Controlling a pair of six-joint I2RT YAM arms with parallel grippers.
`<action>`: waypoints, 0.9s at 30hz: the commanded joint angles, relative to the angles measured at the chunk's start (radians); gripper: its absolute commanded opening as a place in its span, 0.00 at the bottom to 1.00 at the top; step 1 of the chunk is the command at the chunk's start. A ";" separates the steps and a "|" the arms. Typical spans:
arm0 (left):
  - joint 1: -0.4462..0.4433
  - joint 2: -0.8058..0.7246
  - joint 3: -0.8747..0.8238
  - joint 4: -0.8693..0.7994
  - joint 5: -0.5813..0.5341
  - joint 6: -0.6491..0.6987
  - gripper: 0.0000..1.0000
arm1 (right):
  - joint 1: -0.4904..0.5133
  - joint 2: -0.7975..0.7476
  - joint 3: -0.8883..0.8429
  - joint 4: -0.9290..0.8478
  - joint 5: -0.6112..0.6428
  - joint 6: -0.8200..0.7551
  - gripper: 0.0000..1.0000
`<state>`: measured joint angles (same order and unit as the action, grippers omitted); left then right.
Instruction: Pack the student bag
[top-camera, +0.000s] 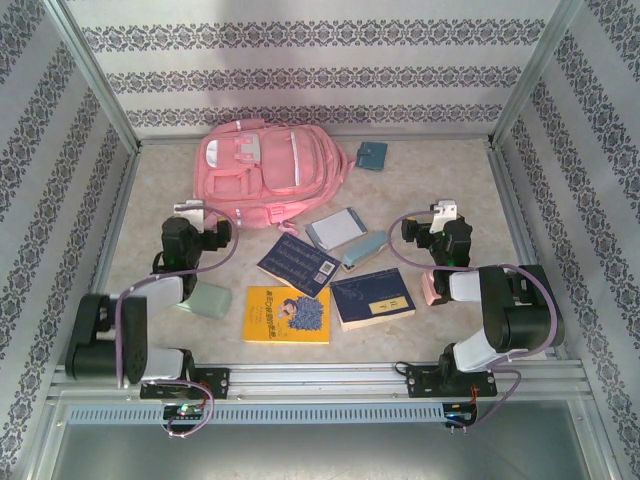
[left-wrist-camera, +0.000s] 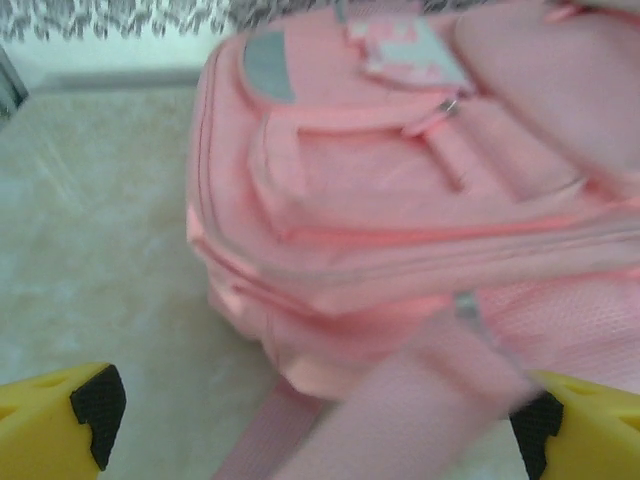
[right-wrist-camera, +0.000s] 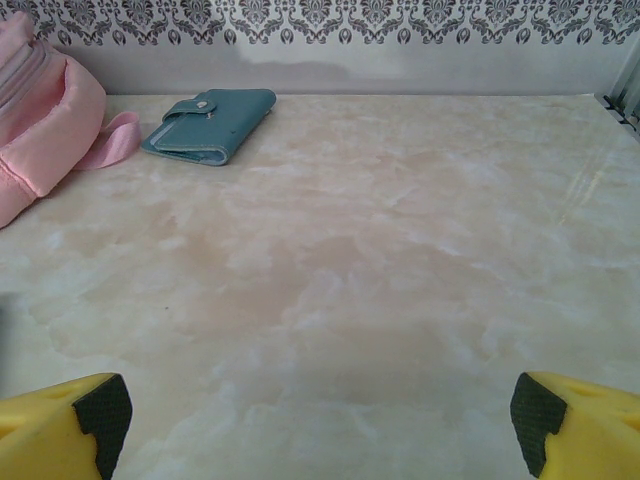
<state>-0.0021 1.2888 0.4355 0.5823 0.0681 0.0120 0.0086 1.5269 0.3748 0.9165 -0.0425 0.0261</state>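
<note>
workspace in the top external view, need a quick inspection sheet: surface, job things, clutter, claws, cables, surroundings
surface: marbled beige table, no spills seen
job's things: student bag lies flat at the far side, front pockets up
clutter: teal pouch right of the bag; yellow book, dark blue book, blue book with yellow label, white notebook and pale blue case mid-table; green pad by the left arm
grippers: left claw open, facing the bag's bottom end; right claw open over bare table
cables: purple cables loop along both arms
surroundings: patterned walls, metal frame
</note>
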 joint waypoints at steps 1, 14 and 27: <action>-0.044 -0.175 0.027 -0.177 0.019 0.017 1.00 | -0.005 0.000 -0.001 0.030 -0.013 -0.005 0.98; -0.196 -0.523 0.397 -0.789 0.045 -0.184 0.99 | 0.177 -0.470 0.243 -0.614 -0.072 -0.170 0.98; -0.341 -0.031 1.008 -1.548 -0.060 -0.595 0.99 | 0.696 -0.656 0.723 -1.375 0.204 0.115 0.98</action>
<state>-0.3470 1.1927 1.4433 -0.7536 -0.0227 -0.4610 0.6804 0.8719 1.0130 -0.1825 0.0151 -0.0315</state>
